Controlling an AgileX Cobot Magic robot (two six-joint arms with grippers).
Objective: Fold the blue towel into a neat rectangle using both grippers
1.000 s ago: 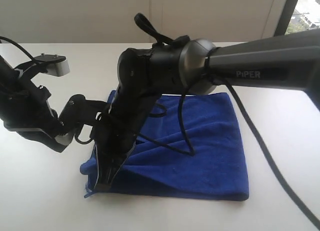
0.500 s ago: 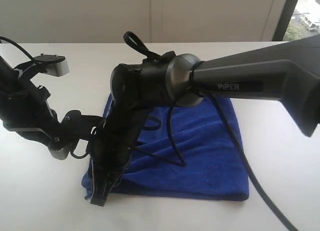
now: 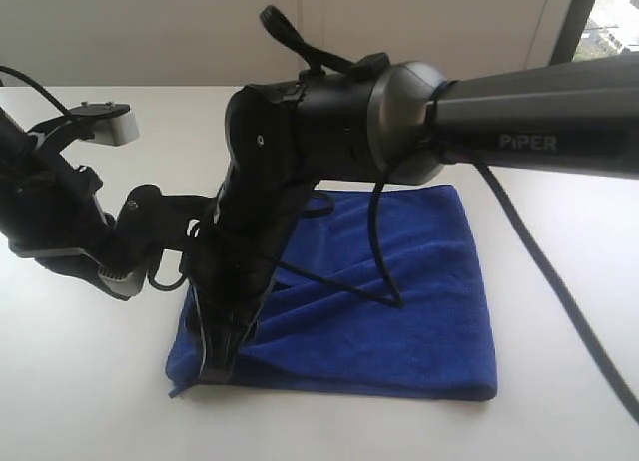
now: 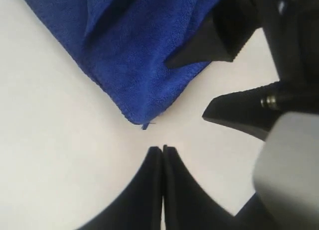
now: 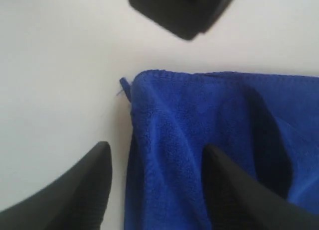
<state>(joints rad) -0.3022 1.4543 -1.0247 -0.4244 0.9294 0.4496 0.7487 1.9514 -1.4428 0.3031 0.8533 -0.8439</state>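
A white, smooth, matte table (image 3: pixel 80 401) fills the scene, with a pale panelled wall (image 3: pixel 150 32) behind it and a dark-framed window (image 3: pixel 599 22) at the far right corner. The towel (image 3: pixel 399 311) lies flat on the table a little right of the middle. It is a deep blue, fuzzy, roughly rectangular cloth with hemmed edges. Soft diagonal creases run across its top layer, and a short thread (image 4: pixel 147 124) sticks out at the near left corner. The right gripper (image 3: pixel 218 361) reaches across from the right on a glossy black and grey arm (image 3: pixel 524 140) and points down at that corner. Its tapered black jaws stand wide apart and hold nothing: in the wrist view (image 5: pixel 159 190) one is over bare table and the other over the cloth, and whether they touch it cannot be told. A thin black cable (image 3: pixel 384 251) hangs from the arm over the towel. The left gripper (image 4: pixel 162 155) has its two pointed black jaws pressed together on nothing. It sits over bare table just off the same corner, close to the thread but not touching the cloth.
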